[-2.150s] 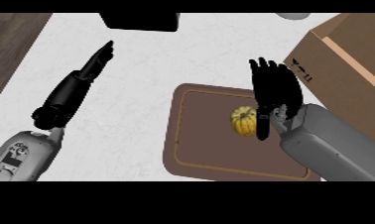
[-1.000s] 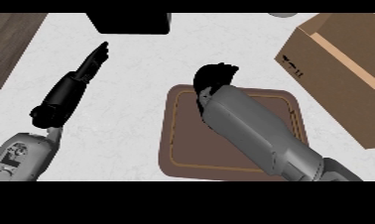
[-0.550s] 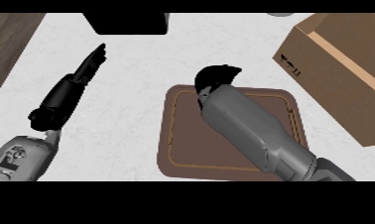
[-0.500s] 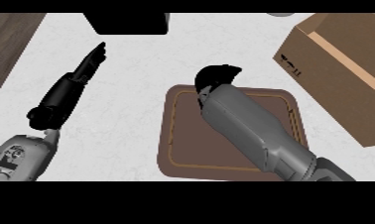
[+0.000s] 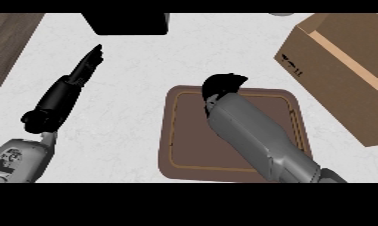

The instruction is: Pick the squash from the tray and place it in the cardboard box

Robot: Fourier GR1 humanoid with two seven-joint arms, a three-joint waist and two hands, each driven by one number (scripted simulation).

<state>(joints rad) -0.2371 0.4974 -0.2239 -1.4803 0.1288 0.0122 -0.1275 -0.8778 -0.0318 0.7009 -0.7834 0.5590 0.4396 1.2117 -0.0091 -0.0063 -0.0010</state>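
Squash not visible anywhere: no sign of it on the bare part of the tray, so my read is it's inside the right hand, which sits curled over at the tray's far edge and hides whatever it wraps. Call that closed on the squash, as a judgement, since the thing itself can't be seen. Step in hand looks like end of the grasp, start of the lift. Next move needs: raise it clear of the tray's rim, carry right and away toward the cardboard box, get above its near wall, then let go over the opening. The box stands just beside the tray's right side, its top open, and that near wall is the one thing in the way; going in low would clip it. The grey forearm lies across the tray and covers much of it. Left hand is flat and straight out on the counter, well apart from the tray and holding nothing. A dark block stands at the far edge and a wooden strip at the left; neither is on the path.
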